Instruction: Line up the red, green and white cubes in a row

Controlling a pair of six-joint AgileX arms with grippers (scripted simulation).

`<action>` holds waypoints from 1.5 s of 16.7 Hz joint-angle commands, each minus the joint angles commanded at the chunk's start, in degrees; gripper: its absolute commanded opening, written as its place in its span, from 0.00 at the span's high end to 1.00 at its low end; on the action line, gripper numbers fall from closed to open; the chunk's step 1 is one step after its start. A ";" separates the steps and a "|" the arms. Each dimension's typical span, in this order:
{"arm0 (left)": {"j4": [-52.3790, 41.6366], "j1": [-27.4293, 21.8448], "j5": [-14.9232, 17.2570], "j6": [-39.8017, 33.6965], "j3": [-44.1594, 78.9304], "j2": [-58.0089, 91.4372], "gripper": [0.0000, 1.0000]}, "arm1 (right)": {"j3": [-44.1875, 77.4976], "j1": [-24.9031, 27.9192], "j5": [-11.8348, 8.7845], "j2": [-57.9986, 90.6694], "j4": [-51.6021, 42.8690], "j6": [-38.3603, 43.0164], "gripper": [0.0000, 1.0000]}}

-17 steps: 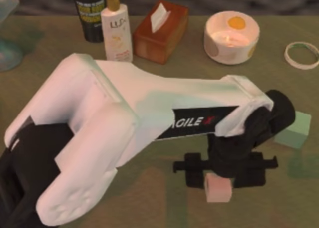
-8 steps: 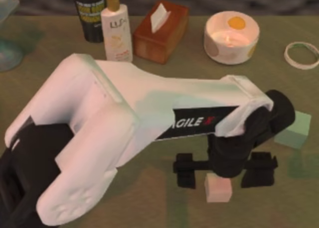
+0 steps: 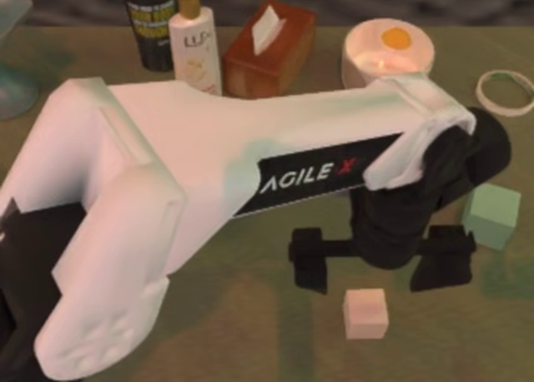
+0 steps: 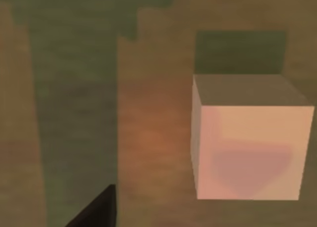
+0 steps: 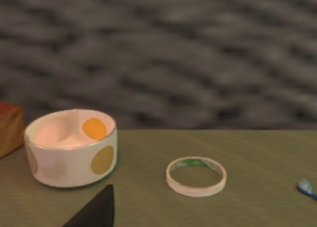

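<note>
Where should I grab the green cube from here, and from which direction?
Come straight down on the green cube and close on two opposite vertical faces. It sits flat and apart from the white cube, but the open left gripper hovers close beside it.

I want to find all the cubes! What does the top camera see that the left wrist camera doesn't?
Only the top view shows the green cube, the left arm with its open claw, the tissue box, bowl, bottles and tape ring. Only the left wrist view shows a dark finger tip close up. Both show the white cube on the table.
</note>
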 joint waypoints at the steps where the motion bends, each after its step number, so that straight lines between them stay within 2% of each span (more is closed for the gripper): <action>1: -1.26 0.09 -0.02 0.03 0.99 -0.55 0.00 | 0.00 0.00 0.00 0.00 0.00 0.00 0.00; 8: -1.51 0.16 -0.09 0.18 0.95 -1.35 0.00 | 0.48 0.08 -0.03 0.49 -0.31 -0.32 0.00; 12: 3.23 4.58 -0.59 1.74 -6.60 -9.58 0.00 | 7.19 0.95 -0.20 7.53 -4.60 -4.74 0.00; 18: 17.91 18.95 -0.99 8.83 -31.43 -39.10 0.00 | 27.06 3.07 -0.12 33.00 -18.46 -18.34 0.00; 25: 39.51 39.11 -0.49 27.25 -70.81 -84.69 0.00 | 53.76 6.06 0.25 74.90 -38.99 -37.71 0.00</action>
